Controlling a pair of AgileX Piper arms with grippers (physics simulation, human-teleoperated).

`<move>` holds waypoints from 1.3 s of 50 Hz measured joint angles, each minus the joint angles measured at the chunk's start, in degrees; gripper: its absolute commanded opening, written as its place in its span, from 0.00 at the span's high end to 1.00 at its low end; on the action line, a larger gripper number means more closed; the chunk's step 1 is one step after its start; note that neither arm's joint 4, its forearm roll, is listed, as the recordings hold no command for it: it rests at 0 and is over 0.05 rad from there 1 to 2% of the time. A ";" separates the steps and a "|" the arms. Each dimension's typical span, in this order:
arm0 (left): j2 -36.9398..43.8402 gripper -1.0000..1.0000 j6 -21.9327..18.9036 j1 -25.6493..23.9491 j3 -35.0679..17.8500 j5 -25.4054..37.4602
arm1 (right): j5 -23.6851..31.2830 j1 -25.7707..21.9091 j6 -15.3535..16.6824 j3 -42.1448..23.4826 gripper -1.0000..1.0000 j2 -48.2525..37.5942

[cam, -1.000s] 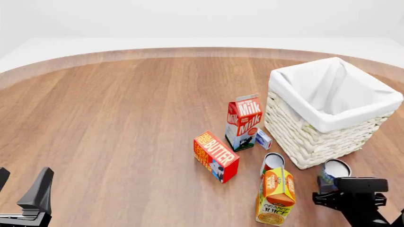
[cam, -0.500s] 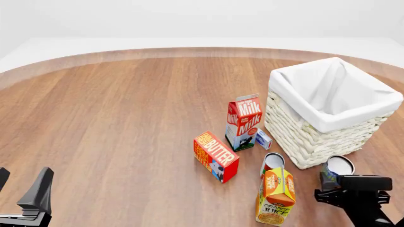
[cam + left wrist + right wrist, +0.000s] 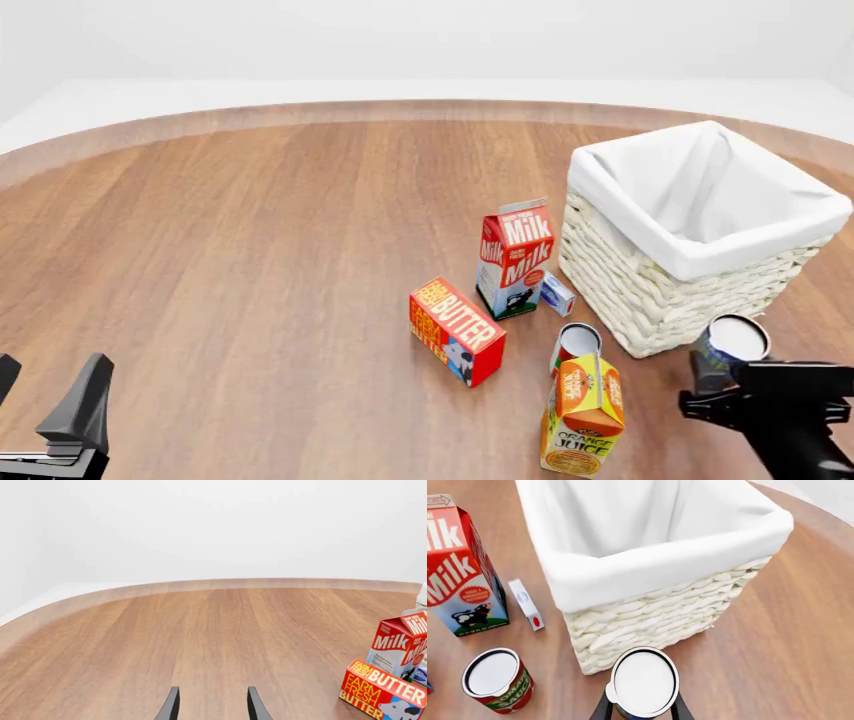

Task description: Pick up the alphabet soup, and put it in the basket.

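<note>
The alphabet soup, a small can with a pale top, is held in my right gripper off the table, near the front corner of the basket. In the right wrist view the can's top sits between the fingers, just in front of the foot of the basket's woven wall. The basket is cream wicker with a white lining and looks empty. My left gripper is open and empty at the near left, and it also shows in the left wrist view.
A red-and-white can and an orange juice carton stand just left of the held can. A milk carton, a small white box and a butter box stand left of the basket.
My right gripper has lifted the soup can and carried it to the right, along the basket's near side. The left arm has not moved.
</note>
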State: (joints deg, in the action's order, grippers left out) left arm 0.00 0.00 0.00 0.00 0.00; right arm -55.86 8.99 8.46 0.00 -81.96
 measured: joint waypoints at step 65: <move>0.00 0.00 0.00 0.00 0.00 0.00 | 41.49 0.31 5.16 -0.32 1.00 53.54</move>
State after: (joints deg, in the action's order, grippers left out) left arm 0.00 0.00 0.00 0.00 0.00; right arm -14.37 9.30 13.62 -0.32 -28.43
